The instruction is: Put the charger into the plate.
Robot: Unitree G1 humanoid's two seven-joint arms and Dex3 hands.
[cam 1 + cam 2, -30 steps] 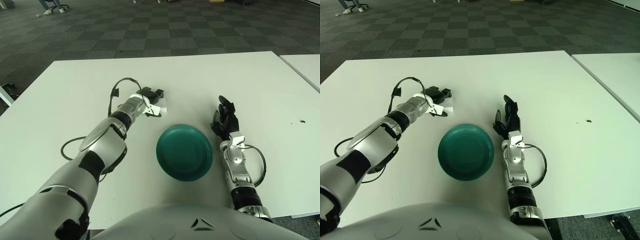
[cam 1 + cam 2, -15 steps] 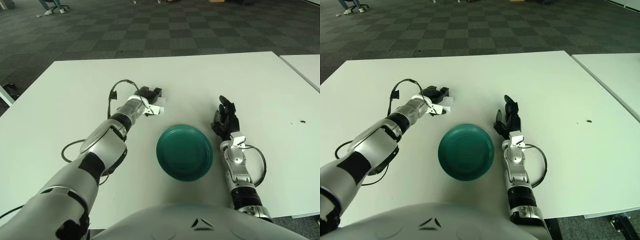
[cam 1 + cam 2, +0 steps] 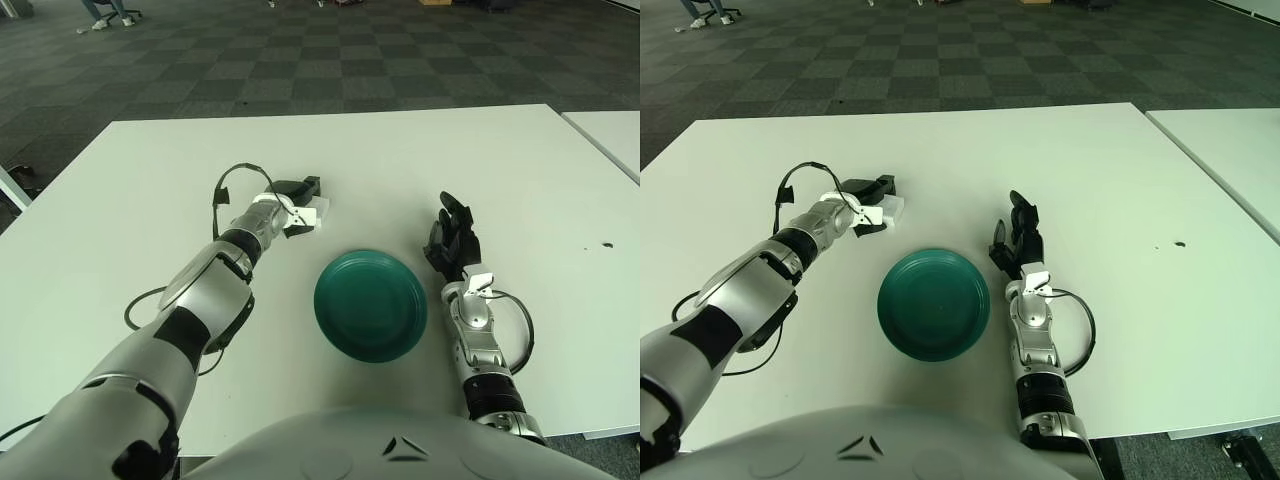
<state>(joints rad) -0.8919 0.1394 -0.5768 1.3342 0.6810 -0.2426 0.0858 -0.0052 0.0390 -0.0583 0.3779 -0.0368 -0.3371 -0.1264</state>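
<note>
A: Table [image 3: 150,190], across most of frame?
B: Smooth, matt white top.
A: Plate [image 3: 370,304], centre?
B: Dark green, looks like plastic, slight sheen.
A: Charger [image 3: 318,210]?
B: White, smooth plastic.
A: Floor [image 3: 300,60], top?
B: Grey chequered carpet, rough.

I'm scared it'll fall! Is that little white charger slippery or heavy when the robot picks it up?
Probably light: the charger looks small beside the left hand closing around it. Its smooth white shell could be slippery. It looks boxy, so it shouldn't roll on the table or in the green plate. The right hand shows right of the plate.
</note>
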